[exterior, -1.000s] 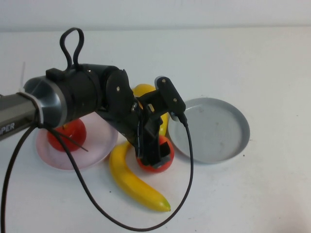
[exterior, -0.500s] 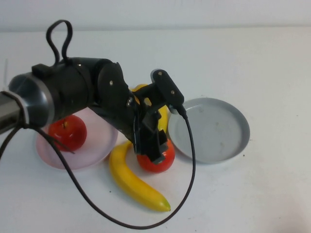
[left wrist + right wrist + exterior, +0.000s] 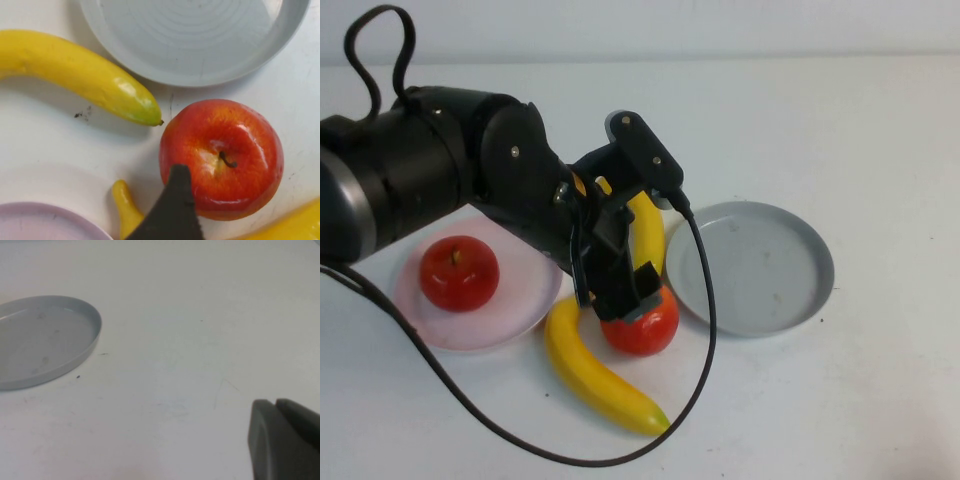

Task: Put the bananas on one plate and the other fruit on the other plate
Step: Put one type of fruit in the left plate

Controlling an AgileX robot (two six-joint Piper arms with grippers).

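One red apple [image 3: 459, 272] sits on the pink plate [image 3: 525, 300]. The other apple [image 3: 645, 325] [image 3: 222, 157] rests on the table between the two bananas. My left gripper [image 3: 632, 293] hovers just above it, open, with one dark finger [image 3: 175, 210] beside the apple's flank and nothing gripped. One banana [image 3: 595, 375] lies in front of the apple. The other banana [image 3: 647, 228] [image 3: 80, 75] lies behind it, partly hidden by the gripper. The grey plate [image 3: 750, 268] [image 3: 195, 40] holds nothing. My right gripper [image 3: 275, 412] is shut, low over bare table, right of the grey plate [image 3: 45, 340].
A black cable [image 3: 705, 330] loops from the left wrist down across the table in front of the bananas. The pink plate's rim [image 3: 45, 220] lies close to the front banana's stem end [image 3: 125, 207]. White tabletop extends right of the grey plate.
My left arm has swung to the left and pulled up slightly. The gripper has slid back off the apple, so more of it shows. The apple stays on the table.
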